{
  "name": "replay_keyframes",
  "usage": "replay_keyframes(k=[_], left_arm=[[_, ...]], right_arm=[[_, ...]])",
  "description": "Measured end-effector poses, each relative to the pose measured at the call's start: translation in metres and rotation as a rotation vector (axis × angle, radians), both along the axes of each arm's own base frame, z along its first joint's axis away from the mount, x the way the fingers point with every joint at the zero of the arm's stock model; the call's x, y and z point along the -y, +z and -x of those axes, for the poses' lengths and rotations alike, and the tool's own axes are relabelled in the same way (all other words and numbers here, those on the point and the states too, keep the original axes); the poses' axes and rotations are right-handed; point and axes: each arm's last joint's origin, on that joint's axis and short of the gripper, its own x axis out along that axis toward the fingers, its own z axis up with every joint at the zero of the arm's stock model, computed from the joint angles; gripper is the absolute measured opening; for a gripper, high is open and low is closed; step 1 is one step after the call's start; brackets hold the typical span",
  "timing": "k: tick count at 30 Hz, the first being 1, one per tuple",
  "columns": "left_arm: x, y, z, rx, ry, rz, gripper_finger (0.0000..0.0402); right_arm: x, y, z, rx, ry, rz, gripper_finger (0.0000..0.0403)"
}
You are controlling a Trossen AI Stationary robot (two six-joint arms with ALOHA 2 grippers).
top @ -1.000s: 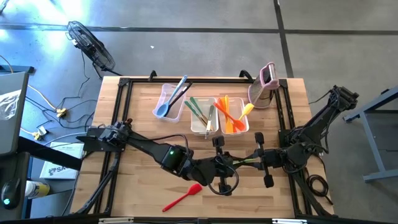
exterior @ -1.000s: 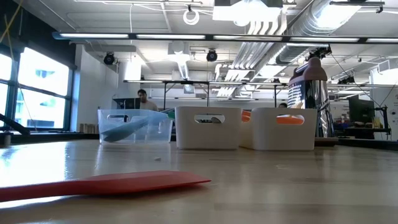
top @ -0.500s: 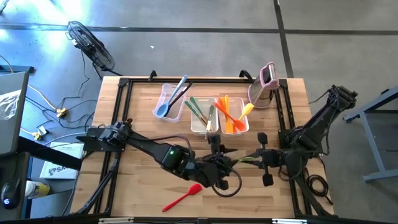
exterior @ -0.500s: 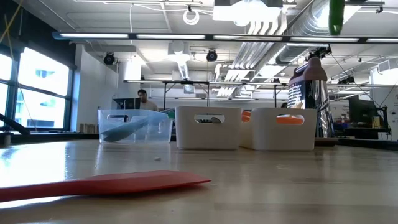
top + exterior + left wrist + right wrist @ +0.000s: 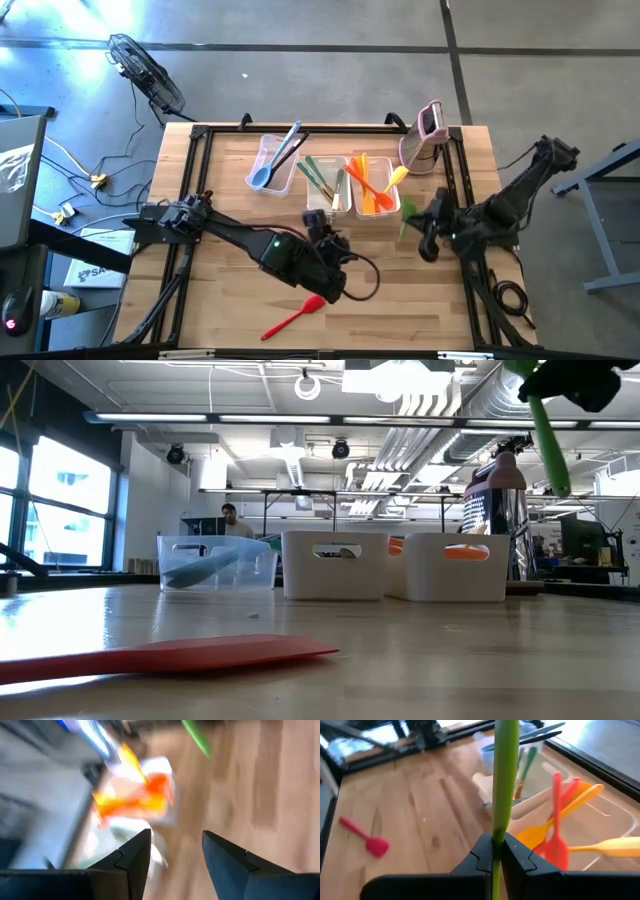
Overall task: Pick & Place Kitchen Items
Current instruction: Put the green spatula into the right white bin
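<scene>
Since a second ago the right gripper [image 5: 496,851] has pulled away from the left arm and swung toward the orange tub [image 5: 388,208], carrying the green utensil [image 5: 503,775] with it, while the left gripper [image 5: 175,847] has let go and drawn back across the table. Right fingers are clamped on the green handle, which stands up between them in the right wrist view and hangs slanted in the air in the low view. In the high view the green utensil [image 5: 407,220] sits just beside the near right corner of the orange tub, not yet over any tub. Left fingers stand apart and empty, near the middle tub [image 5: 322,208] next to the orange tub. One red spatula [image 5: 293,318] lies flat on the bare wood, well apart from the orange tub, toward the front edge. My worry is the long handle: gripped low and thin, it could pivot or slip in the fingers as the arm turns. Its free end could also catch the orange tub's rim, or the pink-and-white gadget [image 5: 425,138] behind that tub. Green utensils lie in the middle tub, but releasing here would likely land it on the bare wood.
</scene>
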Motion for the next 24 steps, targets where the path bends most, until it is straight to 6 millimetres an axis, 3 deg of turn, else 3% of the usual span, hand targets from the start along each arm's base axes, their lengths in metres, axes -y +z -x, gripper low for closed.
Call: replay_keyframes(k=[6, 12, 24], left_arm=[[-0.002, -0.011, 0.016, -0.142, 0.113, 0.244, 0.0171], [-0.002, -0.018, 0.019, -0.152, 0.193, 0.303, 0.0171], [-0.003, -0.071, 0.020, -0.330, 0.238, 0.224, 0.0171]], right_arm=[[0.028, 0.018, -0.006, 0.081, -0.043, -0.022, 0.0005], [0.060, 0.032, -0.027, 0.140, -0.046, 0.025, 0.0005], [0.140, -0.007, -0.067, -0.123, -0.145, -0.084, 0.0005]])
